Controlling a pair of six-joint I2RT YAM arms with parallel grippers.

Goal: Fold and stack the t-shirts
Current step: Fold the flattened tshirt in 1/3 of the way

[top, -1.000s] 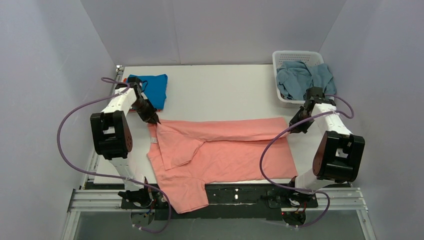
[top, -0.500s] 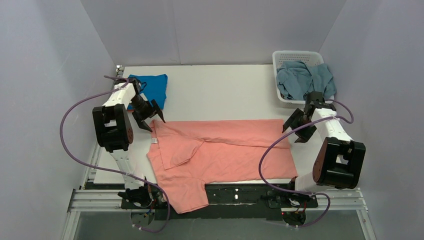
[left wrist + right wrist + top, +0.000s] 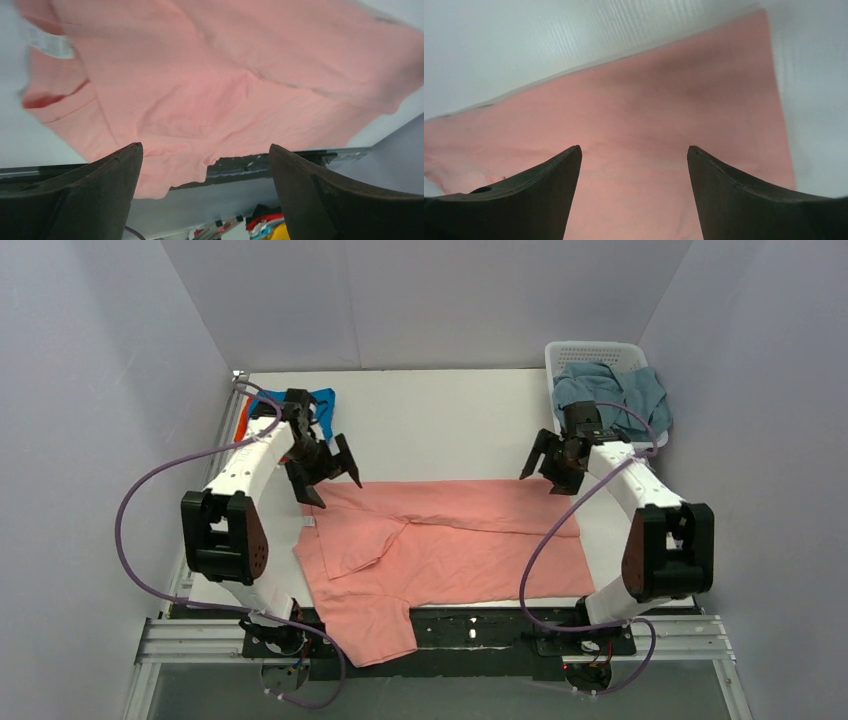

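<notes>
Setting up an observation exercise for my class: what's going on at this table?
A robot is folding a salmon-pink t-shirt on the table; it lies partly folded. The left fingers and right fingers hover open above its far edge, holding nothing. A blue t-shirt sits far left, with grey-blue clothes in the white basket.

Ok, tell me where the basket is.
Top view: the basket sits at the far right corner of the table, holding a grey-blue tee, just beyond the right gripper.

Overhead camera looks down from behind; 2 wrist cameras, close; all 3 share the salmon-pink t-shirt.
</notes>
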